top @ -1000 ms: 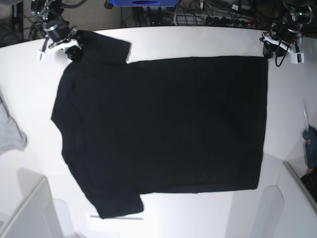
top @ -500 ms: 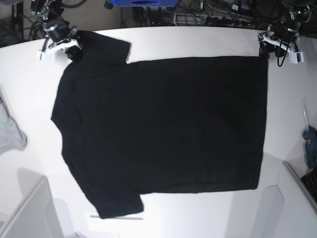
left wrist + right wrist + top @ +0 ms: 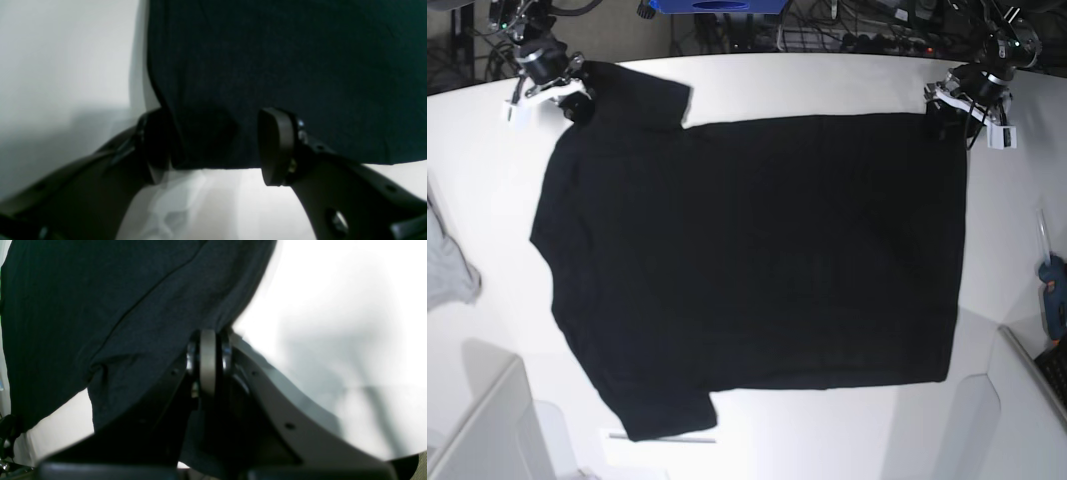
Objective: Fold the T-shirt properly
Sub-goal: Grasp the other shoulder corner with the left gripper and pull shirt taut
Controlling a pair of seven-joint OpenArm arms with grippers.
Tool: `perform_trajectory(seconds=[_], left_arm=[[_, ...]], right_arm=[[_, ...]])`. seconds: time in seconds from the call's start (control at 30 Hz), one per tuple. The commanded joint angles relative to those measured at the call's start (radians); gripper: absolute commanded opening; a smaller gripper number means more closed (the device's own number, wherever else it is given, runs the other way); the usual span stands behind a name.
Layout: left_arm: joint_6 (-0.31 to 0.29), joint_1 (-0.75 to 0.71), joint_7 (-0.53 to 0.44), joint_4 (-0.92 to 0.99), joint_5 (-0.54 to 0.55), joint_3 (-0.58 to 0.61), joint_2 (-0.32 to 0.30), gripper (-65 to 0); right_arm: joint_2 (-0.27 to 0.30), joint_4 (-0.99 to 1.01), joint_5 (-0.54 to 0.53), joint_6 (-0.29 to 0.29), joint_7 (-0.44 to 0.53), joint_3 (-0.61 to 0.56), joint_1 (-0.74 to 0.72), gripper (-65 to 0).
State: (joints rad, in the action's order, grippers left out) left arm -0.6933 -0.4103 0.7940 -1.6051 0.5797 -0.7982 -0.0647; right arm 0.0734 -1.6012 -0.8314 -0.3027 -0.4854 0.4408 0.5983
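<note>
The black T-shirt (image 3: 757, 260) lies spread flat on the white table (image 3: 827, 80), plain side up, sleeves toward the left. My right gripper (image 3: 575, 100) is at the far left sleeve, and the right wrist view shows it (image 3: 208, 363) shut on a pinch of that sleeve's cloth (image 3: 116, 306). My left gripper (image 3: 947, 112) is at the shirt's far right hem corner. In the left wrist view it (image 3: 215, 146) stands open, with the corner of the cloth (image 3: 283, 60) lying between its two fingers (image 3: 275, 146).
A light grey cloth (image 3: 447, 270) hangs over the table's left edge. A blue tool (image 3: 1053, 300) lies at the right edge. White bins stand at the near left (image 3: 487, 420) and near right (image 3: 1027, 400). Cables run behind the table.
My left gripper has moved inward from beside the table's far right edge onto the shirt's hem corner, and its jaws have widened. The right arm and the shirt have stayed still.
</note>
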Motion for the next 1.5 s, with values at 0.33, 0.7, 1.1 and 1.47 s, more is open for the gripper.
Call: perform_trajectory(seconds=[0.33,0.7,1.1,1.47], left_arm=[[-0.005,-0.003,0.009,-0.005,-0.005,-0.005,-0.007,-50.5],[-0.005,-0.006,0.009,-0.005,-0.007,0.003,-0.008,-65.0],[-0.005,-0.072,0.009,-0.034,-0.008,0.003,-0.016,-65.0],[-0.005,-0.175,0.009,-0.125,-0.011,0.006,-0.017,-65.0]], right_arm=[[0.003,0.005,0.037,0.026,-0.048,-0.001,0.018,-65.0],[0.001,0.003,0.037,0.026,-0.048,0.003,0.018,-65.0],[0.001,-0.063,0.037,0.026,-0.04,0.008,0.064,-65.0],[0.001,-0.11,0.036,0.026,-0.045,0.082,0.11,-65.0]])
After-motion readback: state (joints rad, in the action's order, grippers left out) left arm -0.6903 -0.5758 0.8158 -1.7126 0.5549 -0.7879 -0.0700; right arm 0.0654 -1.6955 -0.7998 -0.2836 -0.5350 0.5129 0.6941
